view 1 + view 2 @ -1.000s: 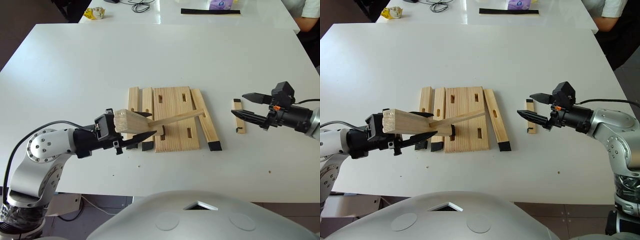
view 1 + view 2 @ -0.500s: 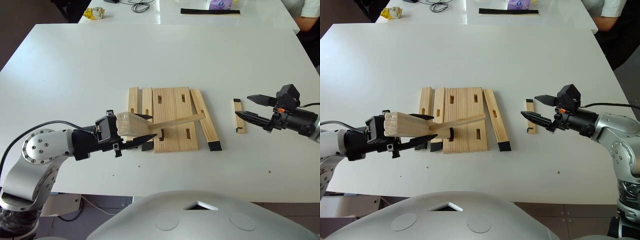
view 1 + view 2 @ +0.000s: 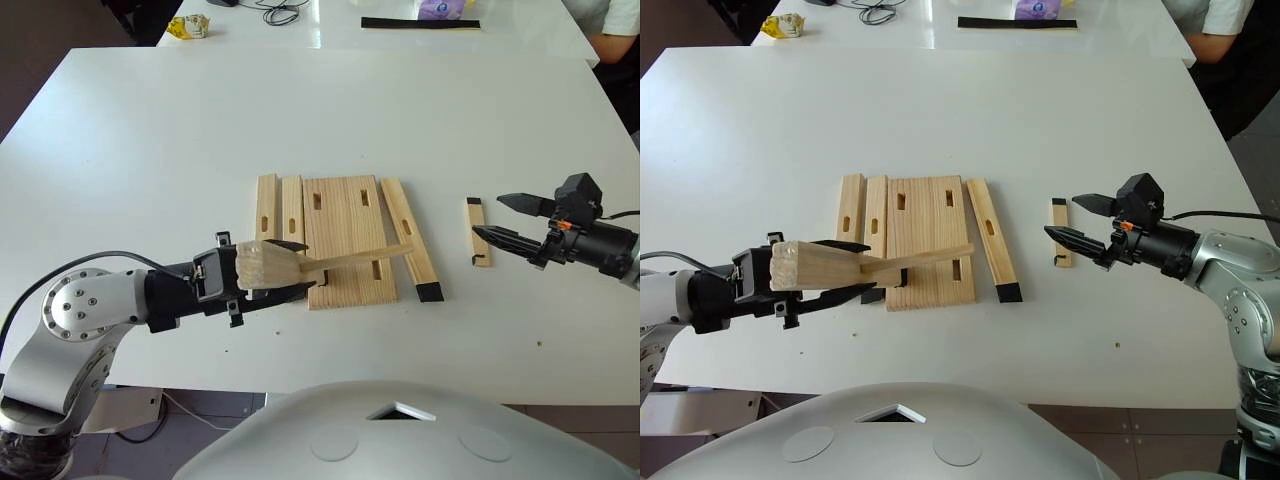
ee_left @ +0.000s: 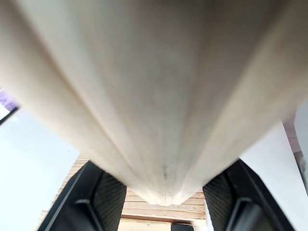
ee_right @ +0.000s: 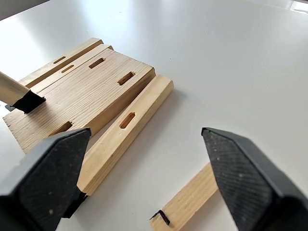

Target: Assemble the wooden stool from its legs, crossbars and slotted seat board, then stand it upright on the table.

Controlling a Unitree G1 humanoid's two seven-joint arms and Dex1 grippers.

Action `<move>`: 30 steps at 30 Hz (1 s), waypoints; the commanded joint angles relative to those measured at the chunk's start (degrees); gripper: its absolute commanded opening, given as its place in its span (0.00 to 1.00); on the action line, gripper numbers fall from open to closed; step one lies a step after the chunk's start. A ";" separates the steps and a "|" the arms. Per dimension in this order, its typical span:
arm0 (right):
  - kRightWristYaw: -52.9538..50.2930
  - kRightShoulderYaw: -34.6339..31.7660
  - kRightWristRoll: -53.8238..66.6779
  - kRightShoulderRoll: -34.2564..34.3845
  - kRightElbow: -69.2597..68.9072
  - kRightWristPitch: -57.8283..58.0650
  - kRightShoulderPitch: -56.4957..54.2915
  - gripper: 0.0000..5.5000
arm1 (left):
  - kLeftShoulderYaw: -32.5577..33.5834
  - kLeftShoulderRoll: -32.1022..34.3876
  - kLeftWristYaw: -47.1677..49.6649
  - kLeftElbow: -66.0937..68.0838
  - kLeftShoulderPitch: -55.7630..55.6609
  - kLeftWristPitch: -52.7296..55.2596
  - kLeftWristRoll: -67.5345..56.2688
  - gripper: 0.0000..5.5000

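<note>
The slotted seat board (image 3: 345, 235) lies flat at the table's middle. Two slotted legs (image 3: 266, 205) lie along its left side and one (image 3: 408, 238) along its right. My left gripper (image 3: 306, 267) is shut on another leg (image 3: 270, 272), held raised and slanting rightwards over the board's near part; this leg (image 4: 154, 96) sits between the black fingers (image 4: 103, 197). A short crossbar (image 3: 477, 245) lies to the right. My right gripper (image 3: 488, 215) hovers open just beside it, fingers (image 5: 48, 178) wide apart. A black-capped wooden end (image 5: 26, 101) shows over the board; I cannot tell whose it is.
Bare white table (image 3: 150, 150) spreads to the left and back. A second table behind carries a black strip (image 3: 420, 22), a yellow packet (image 3: 188, 27) and cables. The table's near edge runs just below my left arm.
My left gripper has drawn the leg nearer and kept its far end at about the same height. My right gripper has shifted slightly right, still open.
</note>
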 commanded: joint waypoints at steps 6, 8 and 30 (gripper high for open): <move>-0.33 0.83 -1.28 -0.27 -0.21 -0.60 -0.35 0.77 | -2.46 2.76 0.05 4.65 -0.77 3.76 1.79 0.37; -0.59 0.90 -1.37 -0.08 -0.49 -0.53 -0.21 0.77 | -2.58 3.79 0.30 5.04 -2.08 6.11 0.93 0.37; -2.73 1.17 -1.92 1.71 -2.39 -0.51 1.84 0.77 | -8.77 9.99 -0.23 13.65 -21.51 25.19 -7.98 0.37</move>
